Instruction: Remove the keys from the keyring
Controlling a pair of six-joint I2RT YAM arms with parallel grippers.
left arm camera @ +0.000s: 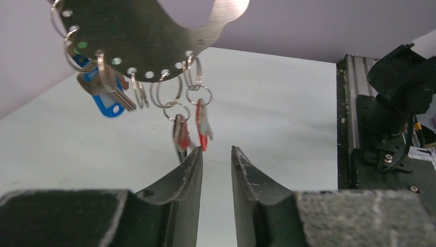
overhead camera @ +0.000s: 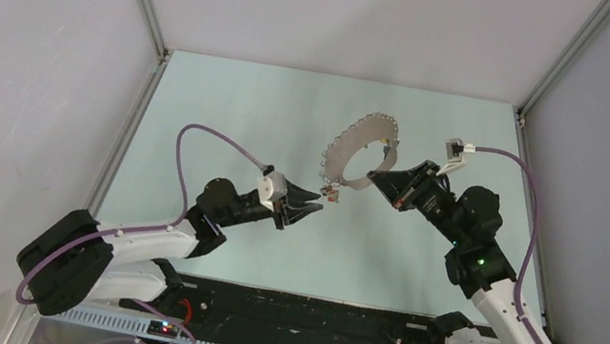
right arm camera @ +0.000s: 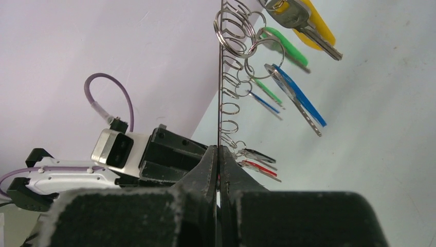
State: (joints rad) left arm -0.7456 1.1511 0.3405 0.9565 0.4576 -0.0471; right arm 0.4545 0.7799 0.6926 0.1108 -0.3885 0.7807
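Keyring [left arm camera: 154, 36]: sat upper left in the left-wrist view, pinched edge-on by your right gripper [right arm camera: 218, 154]. Left gripper [left arm camera: 216, 154]: spread, just below the red-headed keys [left arm camera: 203, 128]. You needed one key centred between the fingers before closing.

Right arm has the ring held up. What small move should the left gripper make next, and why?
Probably nudge the left gripper forward and slightly up, then close on the red-headed key. Its jaws are open, that key hangs just past the fingertips, and the right gripper is shut on the edge of the keyring.
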